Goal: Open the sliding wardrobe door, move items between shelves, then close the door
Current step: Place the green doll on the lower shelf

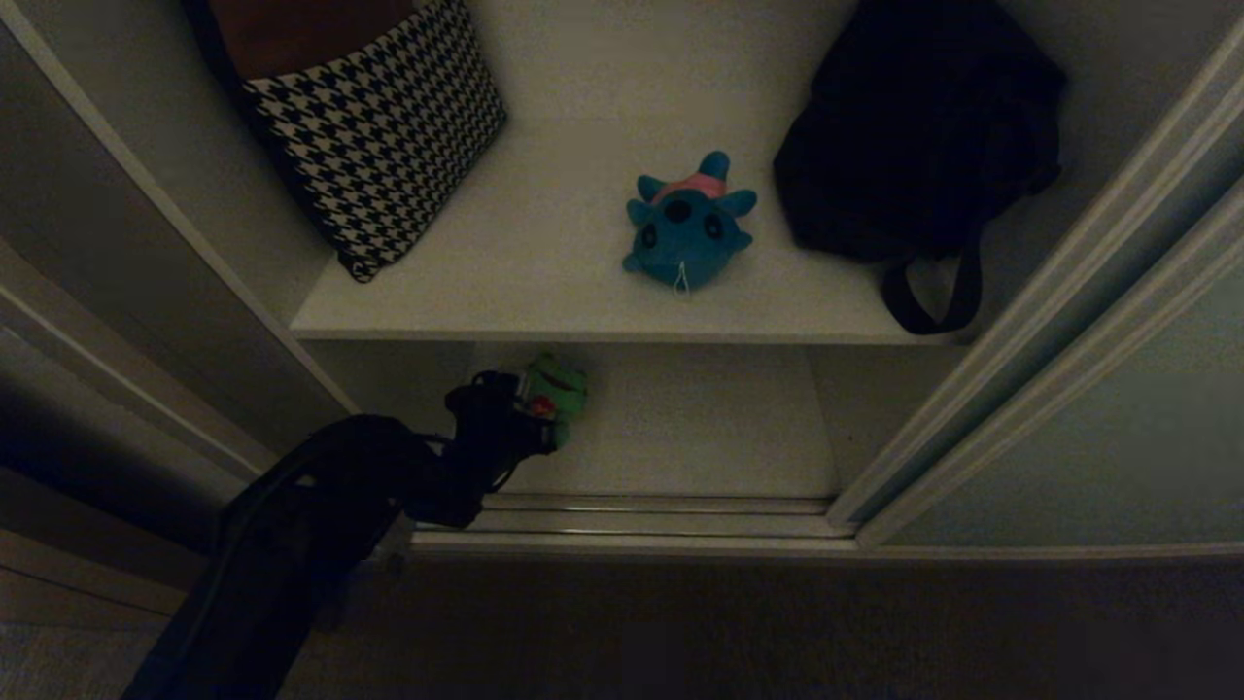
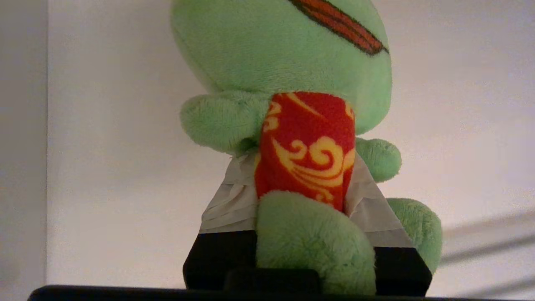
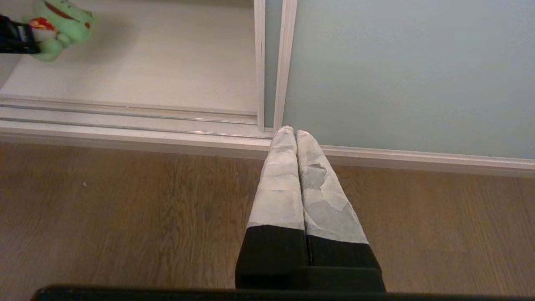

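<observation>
The head view is dim and murky, darkest along the floor and the left edge, where the left arm (image 1: 292,544) reads as a black shape. Both wrist views are bright and evenly lit. The frog (image 2: 292,125) is soft-focused close up, casting a faint shadow.

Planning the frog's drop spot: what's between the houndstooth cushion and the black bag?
Only the blue plush, on the upper shelf; head view shows it.
</observation>
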